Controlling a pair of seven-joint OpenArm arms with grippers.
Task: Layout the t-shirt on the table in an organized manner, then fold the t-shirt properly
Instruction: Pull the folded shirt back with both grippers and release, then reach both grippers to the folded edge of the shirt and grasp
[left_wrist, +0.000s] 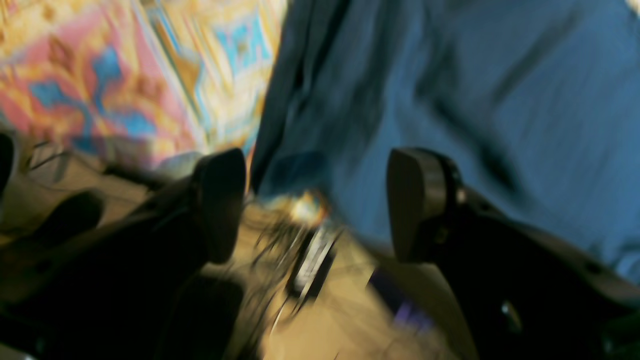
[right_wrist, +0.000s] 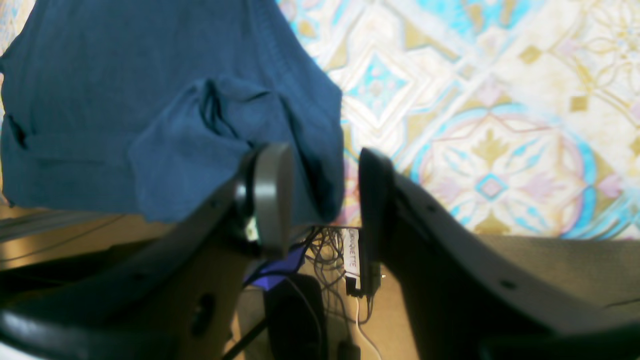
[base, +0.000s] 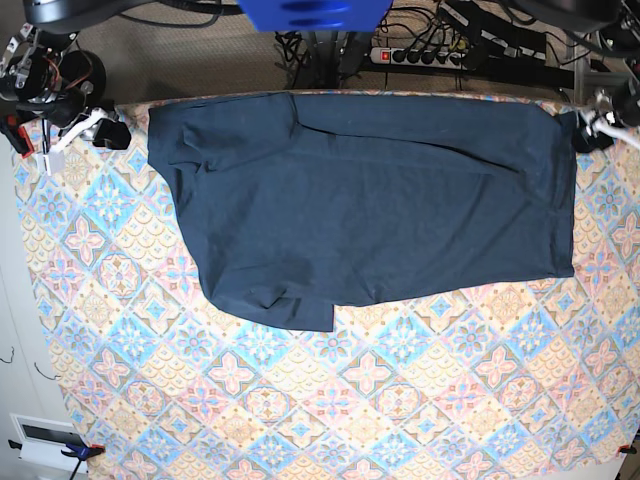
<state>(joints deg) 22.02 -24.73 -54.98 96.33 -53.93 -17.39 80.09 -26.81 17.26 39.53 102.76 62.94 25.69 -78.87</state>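
The dark navy t-shirt (base: 370, 205) lies spread across the far half of the table (base: 330, 400), one sleeve folded under at its near left. My right gripper (base: 112, 133) stands at the shirt's far-left corner. In the right wrist view this gripper (right_wrist: 325, 200) is open, with a bunched corner of the t-shirt (right_wrist: 150, 110) at the table edge just beyond its fingertips. My left gripper (base: 585, 130) is at the far-right corner. The blurred left wrist view shows that gripper (left_wrist: 320, 205) wide open, with the t-shirt (left_wrist: 475, 90) just ahead and nothing in its grip.
The table's far edge runs right at both grippers. Beyond it, a power strip (base: 430, 52) and tangled cables lie on the floor. A blue robot part (base: 312, 12) sits at the far middle. A white box (base: 45, 440) stands off the table's near-left corner.
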